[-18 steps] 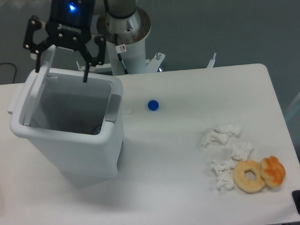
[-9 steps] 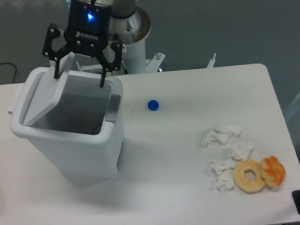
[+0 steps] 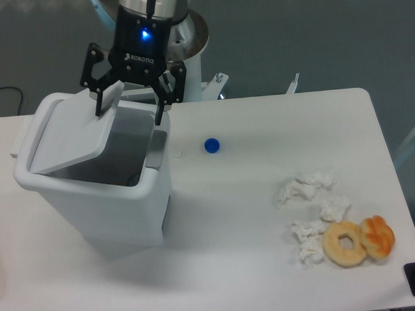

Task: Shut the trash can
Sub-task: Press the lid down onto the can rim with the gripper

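Note:
The white trash can [image 3: 107, 210] stands on the left of the table. Its flat lid [image 3: 69, 136] is hinged on the left and leans partway over the opening, its free edge raised toward the back right. The right part of the opening still shows the dark inside. My gripper [image 3: 128, 114] hangs over the can's back rim, fingers spread wide and open. The left fingertip [image 3: 99, 111] touches the raised edge of the lid; the right fingertip [image 3: 157, 118] is over the opening near the grey latch tab [image 3: 157, 149].
A blue bottle cap [image 3: 211, 146] lies right of the can. Crumpled white tissues [image 3: 312, 210], a doughnut [image 3: 345, 243] and a glazed pastry [image 3: 378, 236] lie at the front right. The robot's base column [image 3: 180, 64] stands behind the can.
The gripper has moved right across the can's back rim, pushing the lid from nearly upright at the left wall down to about halfway over the opening.

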Action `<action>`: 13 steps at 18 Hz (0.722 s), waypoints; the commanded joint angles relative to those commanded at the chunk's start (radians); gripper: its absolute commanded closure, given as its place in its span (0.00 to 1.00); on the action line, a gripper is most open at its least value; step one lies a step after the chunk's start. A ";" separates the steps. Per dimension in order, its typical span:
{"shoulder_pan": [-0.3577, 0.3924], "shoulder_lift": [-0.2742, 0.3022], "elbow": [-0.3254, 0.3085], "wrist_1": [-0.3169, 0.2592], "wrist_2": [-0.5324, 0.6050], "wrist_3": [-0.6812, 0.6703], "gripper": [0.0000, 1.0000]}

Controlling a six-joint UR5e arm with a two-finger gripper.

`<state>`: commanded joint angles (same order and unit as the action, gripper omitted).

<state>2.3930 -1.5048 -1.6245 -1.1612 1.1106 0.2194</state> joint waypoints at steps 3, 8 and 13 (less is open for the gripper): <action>0.002 -0.014 -0.006 0.002 0.009 0.002 0.00; 0.009 -0.043 -0.006 0.008 0.031 0.005 0.00; 0.040 -0.063 -0.015 0.009 0.031 0.044 0.00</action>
<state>2.4329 -1.5677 -1.6397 -1.1520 1.1413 0.2638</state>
